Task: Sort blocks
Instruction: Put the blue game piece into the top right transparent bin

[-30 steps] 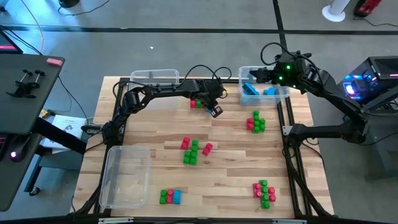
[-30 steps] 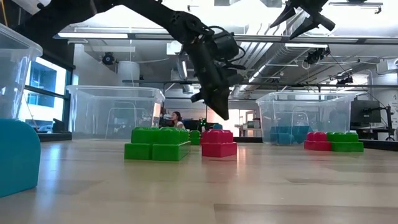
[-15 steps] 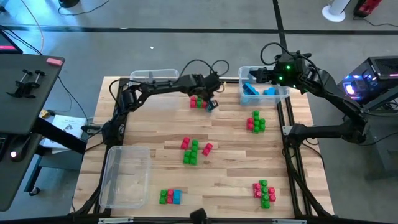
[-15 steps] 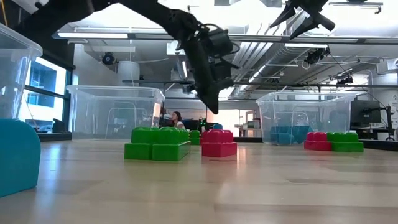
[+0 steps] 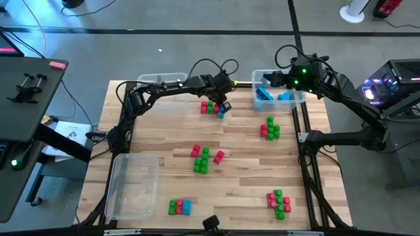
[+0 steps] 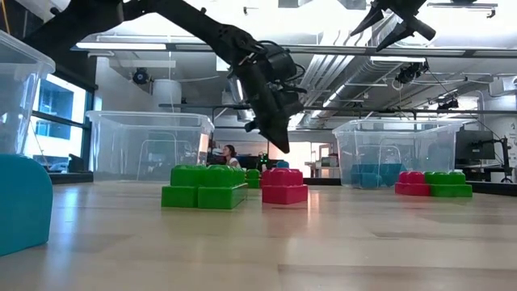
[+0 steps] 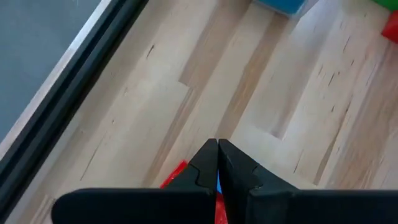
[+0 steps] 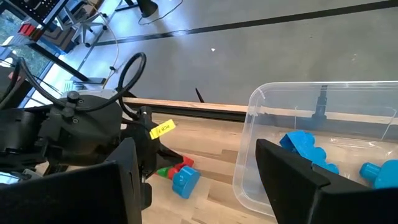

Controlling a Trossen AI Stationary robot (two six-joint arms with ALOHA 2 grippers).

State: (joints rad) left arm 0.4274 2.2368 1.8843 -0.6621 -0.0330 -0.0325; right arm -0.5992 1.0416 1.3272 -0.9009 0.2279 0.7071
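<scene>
A: Blocks lie in clusters all over the table (image 5: 249, 164): a red, green and blue group (image 5: 211, 108) near the far edge, one in the middle (image 5: 205, 158), one below the far right bin (image 5: 270, 128), and two at the near edge (image 5: 179, 207) (image 5: 279, 203).

B: Where are the grippers?

A: The left gripper (image 5: 223, 103) hangs just over that far cluster, fingers pressed together and gripping nothing that I can make out. The right gripper (image 5: 270, 80) hovers above the far right bin (image 5: 300, 98), jaws apart and empty; blue blocks (image 5: 264, 94) already sit inside that bin.

B: So what's the step?

A: Probably picking the blue block (image 8: 185, 180) off that far cluster. The left gripper needs to spread its fingers first, then drop straight over the blue block alone, not straddling the red (image 8: 186, 163) and green (image 8: 164, 172) ones touching it.

B: Risk?

A: Blocks that are stuck together may lift as one. I'd grip low on the blue one's sides and lift slowly, watching whether its neighbours come along.
</scene>
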